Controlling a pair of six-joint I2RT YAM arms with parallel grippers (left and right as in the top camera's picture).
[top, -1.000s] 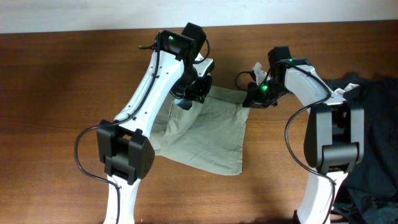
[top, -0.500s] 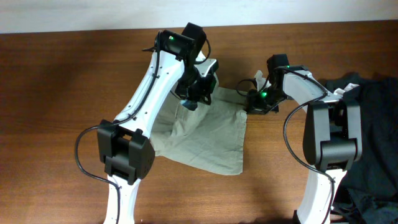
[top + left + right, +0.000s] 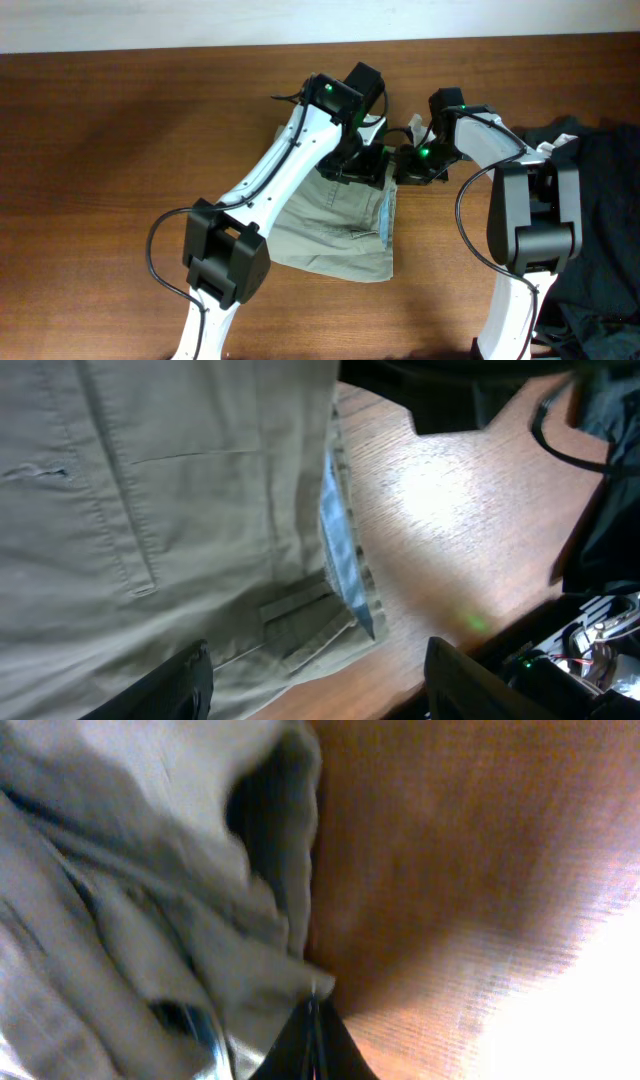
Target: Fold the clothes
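The khaki shorts (image 3: 330, 225) lie folded over themselves in the middle of the table, with a strip of light blue waistband lining (image 3: 387, 215) along their right edge. My left gripper (image 3: 368, 168) hovers open over the shorts' top right corner. In the left wrist view its dark fingers (image 3: 185, 680) stand wide apart with nothing between them, above the waistband lining (image 3: 335, 550). My right gripper (image 3: 402, 168) sits just to the right, close to the left one. In the right wrist view it (image 3: 312, 1020) is shut, pinching a bunched edge of the shorts (image 3: 130, 900).
A heap of dark garments (image 3: 600, 190) with a white label (image 3: 553, 145) lies at the table's right edge, beside the right arm's base. Bare wooden table (image 3: 100, 150) stretches to the left and in front. The two arms' wrists nearly touch.
My left arm swung right, carrying the shorts' left part over onto the right part, then opened and let go. The right gripper stayed put, still shut on the edge.
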